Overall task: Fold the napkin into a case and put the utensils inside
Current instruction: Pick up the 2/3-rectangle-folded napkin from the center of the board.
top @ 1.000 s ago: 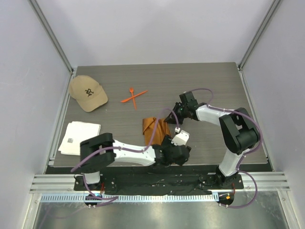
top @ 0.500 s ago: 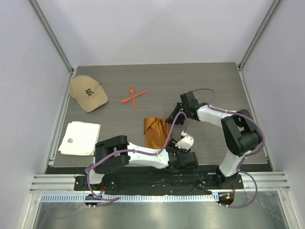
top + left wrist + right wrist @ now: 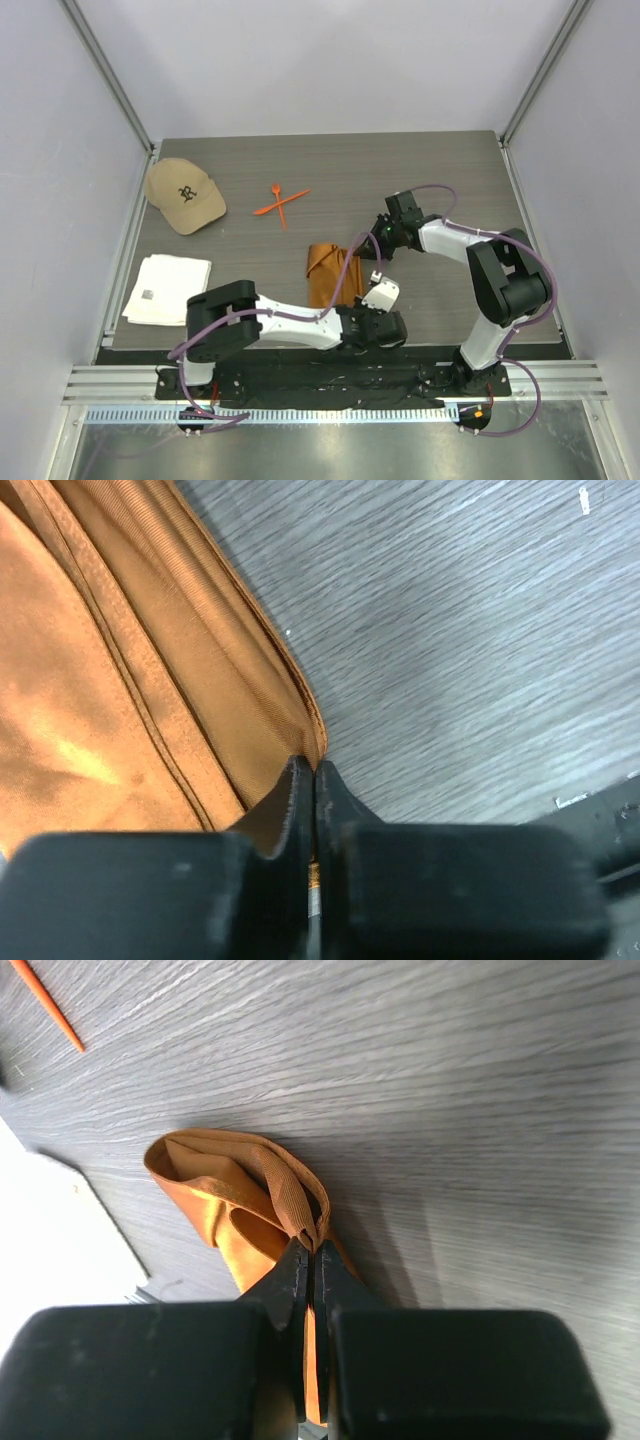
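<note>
Well off to the left of the napkin (image 3: 328, 275), a white towel (image 3: 167, 289) is lying flat near the left edge of the table (image 3: 450, 170). A tan cap (image 3: 185, 195) is sitting behind the towel, farther back and left of the napkin. Two orange utensils (image 3: 281, 203) are lying crossed over each other behind the napkin and a little to its left, apart from it. The napkin itself is resting on the near middle of the table, folded into a rumpled, roughly rectangular bundle with layered hemmed edges showing. The left gripper (image 3: 314, 770) is clenching the napkin's near right edge, its fingers pressing together with the hem caught between the tips. The right gripper (image 3: 312, 1248) is reaching in from the right of the napkin and clamping its far right corner. There a hemmed fold is bunching between the closed fingertips, and the cloth is standing up in an open loop above the table.
</note>
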Controlling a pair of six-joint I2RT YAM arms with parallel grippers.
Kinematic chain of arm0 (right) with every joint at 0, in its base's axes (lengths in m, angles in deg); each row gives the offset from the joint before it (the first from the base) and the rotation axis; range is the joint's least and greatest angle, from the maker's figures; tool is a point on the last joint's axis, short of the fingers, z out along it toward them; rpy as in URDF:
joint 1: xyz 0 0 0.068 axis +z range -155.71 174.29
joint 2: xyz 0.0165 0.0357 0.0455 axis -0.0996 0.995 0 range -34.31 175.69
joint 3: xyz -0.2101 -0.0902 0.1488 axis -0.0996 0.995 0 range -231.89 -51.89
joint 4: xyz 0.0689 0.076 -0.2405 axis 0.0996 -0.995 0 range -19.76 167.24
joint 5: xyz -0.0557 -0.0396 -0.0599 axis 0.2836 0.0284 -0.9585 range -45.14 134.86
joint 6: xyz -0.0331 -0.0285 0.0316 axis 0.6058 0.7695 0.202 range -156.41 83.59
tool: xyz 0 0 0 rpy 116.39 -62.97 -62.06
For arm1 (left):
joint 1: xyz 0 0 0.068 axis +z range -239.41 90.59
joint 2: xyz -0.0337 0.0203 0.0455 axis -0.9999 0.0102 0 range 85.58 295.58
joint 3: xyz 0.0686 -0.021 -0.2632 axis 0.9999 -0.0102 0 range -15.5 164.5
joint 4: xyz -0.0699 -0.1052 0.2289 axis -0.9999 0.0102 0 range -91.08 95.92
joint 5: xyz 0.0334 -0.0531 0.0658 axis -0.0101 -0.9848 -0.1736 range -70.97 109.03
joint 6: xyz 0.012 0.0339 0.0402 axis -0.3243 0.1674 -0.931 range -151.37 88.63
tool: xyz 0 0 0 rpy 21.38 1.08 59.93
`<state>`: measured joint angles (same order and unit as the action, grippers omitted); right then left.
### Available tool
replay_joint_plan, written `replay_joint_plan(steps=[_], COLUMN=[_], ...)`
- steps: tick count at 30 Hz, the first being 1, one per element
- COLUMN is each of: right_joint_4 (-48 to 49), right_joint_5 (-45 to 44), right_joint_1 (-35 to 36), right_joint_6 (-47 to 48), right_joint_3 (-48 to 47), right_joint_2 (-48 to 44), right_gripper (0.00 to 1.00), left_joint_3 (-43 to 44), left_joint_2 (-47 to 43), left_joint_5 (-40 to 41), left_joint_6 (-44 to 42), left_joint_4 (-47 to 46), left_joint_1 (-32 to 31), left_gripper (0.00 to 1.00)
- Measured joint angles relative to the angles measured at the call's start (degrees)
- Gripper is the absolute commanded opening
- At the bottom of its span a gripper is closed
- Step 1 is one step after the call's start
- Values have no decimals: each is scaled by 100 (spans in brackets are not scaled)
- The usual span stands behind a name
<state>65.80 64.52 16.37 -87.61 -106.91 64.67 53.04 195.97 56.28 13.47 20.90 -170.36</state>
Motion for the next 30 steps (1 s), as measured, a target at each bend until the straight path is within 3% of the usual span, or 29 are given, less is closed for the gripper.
replay_joint_plan(steps=[5,13,24,30], right_joint_4=[-46,-675,-1921,-2476], right_joint_5=[109,92,-774,-1561], right_joint_1=[-107,-133,144,358], right_joint_6=[542,1589,2026,2227], right_joint_3=[2,-17,-640,-1113], right_joint_2=[-2,-229,-323,-289], right_gripper=[1,1,1,1], left_joint_3=[-446,-1373,-3410,-3740], left_joint_2=[-426,-1344,-2035,-1932], left_joint_5=[-634,-2000,-2424,-2553], left_joint_6=[-210,-350,-199,-197], left_joint_4=[-481,-2179,-4656,-5698], left_joint_1=[157,348,551,684], left_gripper=[0,0,0,0])
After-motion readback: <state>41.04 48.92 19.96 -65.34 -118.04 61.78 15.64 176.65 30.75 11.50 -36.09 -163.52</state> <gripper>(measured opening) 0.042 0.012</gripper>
